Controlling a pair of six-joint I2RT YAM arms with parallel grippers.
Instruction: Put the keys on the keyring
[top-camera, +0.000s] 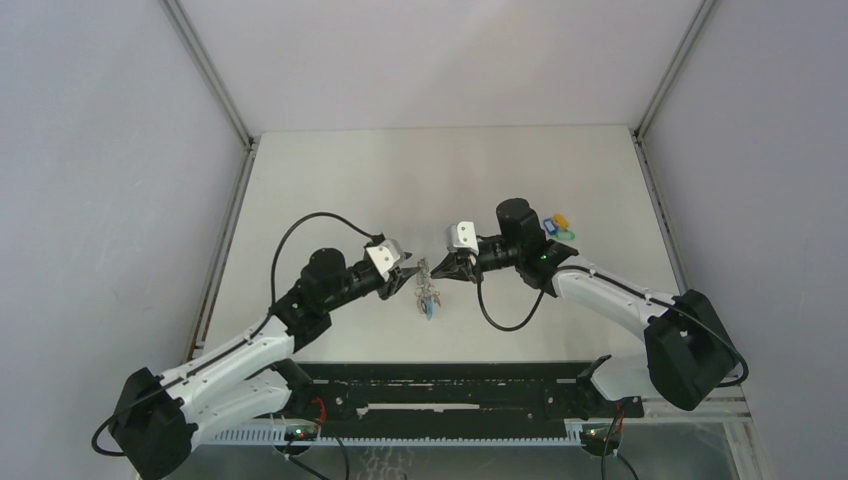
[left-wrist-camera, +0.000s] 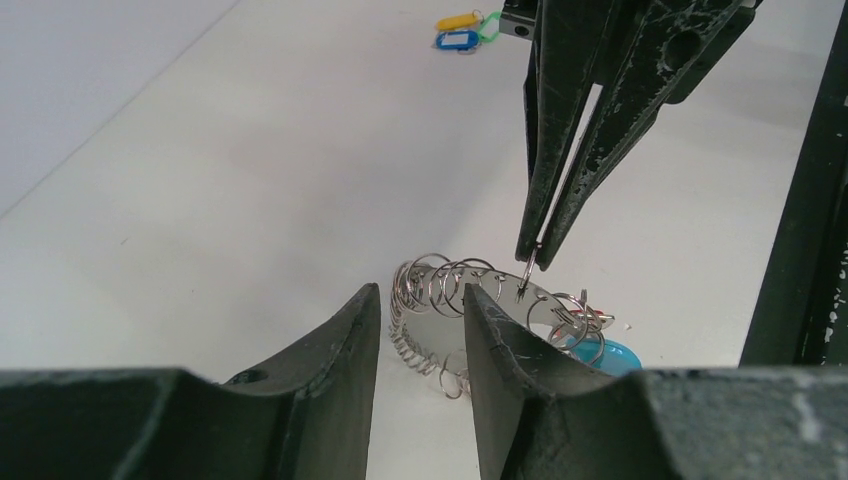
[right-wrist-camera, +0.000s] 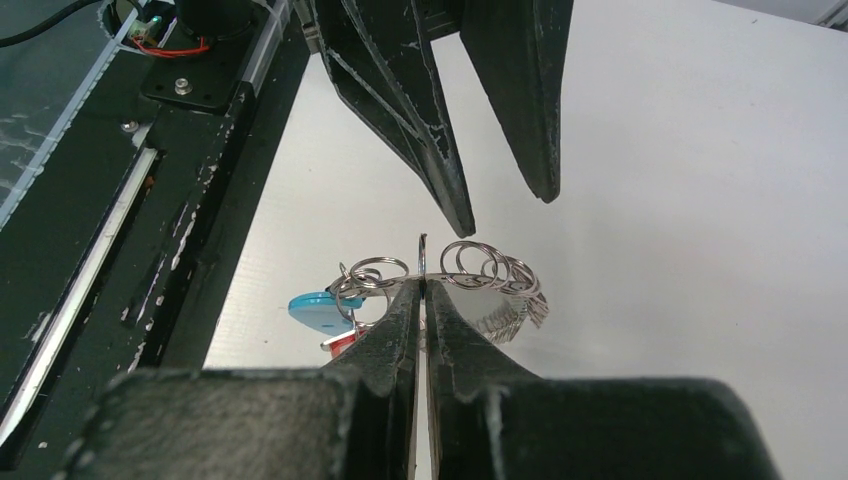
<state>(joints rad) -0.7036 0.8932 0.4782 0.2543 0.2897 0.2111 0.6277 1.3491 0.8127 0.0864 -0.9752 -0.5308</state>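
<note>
The tabletop (top-camera: 330, 180) is a matte white sheet. Pale grey walls enclose it on the left, right and far sides, and metal frame posts rise at the two far corners. A black rail (top-camera: 450, 385) runs along the near edge and carries both arm bases.

The keyring (top-camera: 428, 290) hangs over the middle of the tabletop, slightly toward the near edge, between the two end effectors. It consists of a grey metal plate with many small wire rings and a coiled wire edge. A cyan piece (left-wrist-camera: 610, 355) and a small red tag (right-wrist-camera: 342, 342) sit at the end toward the near edge. Whether its lower edge rests on the surface cannot be determined.

The right end effector (top-camera: 441, 270) is fully closed, with its fingertips pinching one small wire ring at the top edge of the keyring. The left end effector (top-camera: 410, 270) is partly open and grips nothing. From its wrist view the keyring shows in the gap just beyond the fingers.

The keys (top-camera: 560, 226) lie together near the right edge, beside the right arm's wrist and well apart from the keyring. They comprise one yellow tag, one blue and one green. The blue tag (left-wrist-camera: 457, 40) has a white label window, and any writing on it is too small to read.
</note>
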